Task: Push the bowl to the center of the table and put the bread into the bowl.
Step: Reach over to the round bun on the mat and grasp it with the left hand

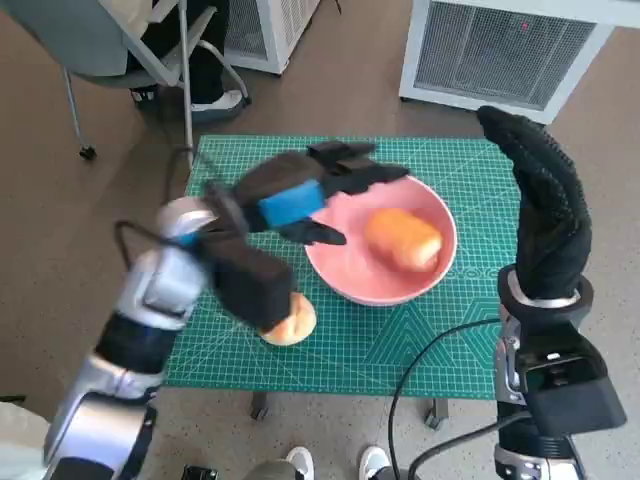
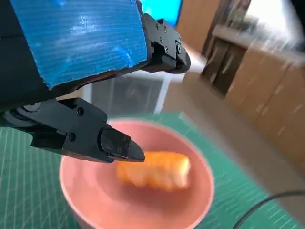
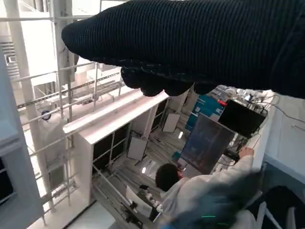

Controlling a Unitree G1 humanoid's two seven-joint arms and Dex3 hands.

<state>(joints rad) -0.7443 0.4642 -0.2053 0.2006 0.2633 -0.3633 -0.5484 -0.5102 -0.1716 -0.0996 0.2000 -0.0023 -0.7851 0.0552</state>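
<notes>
A pink bowl stands near the middle of the green mat, and an orange-brown bread roll lies inside it. The left wrist view shows the same roll in the bowl. My left hand hovers over the bowl's left rim with its fingers spread and nothing in them; its thumb hangs above the bowl. A second, round bun lies on the mat in front of the bowl, partly under my left wrist. My right hand is raised upright beside the table's right edge, holding nothing.
The green cutting mat covers the small table. A chair stands at the back left and a white grilled unit at the back right. A cable loops over the front right. A person sits at a monitor in the right wrist view.
</notes>
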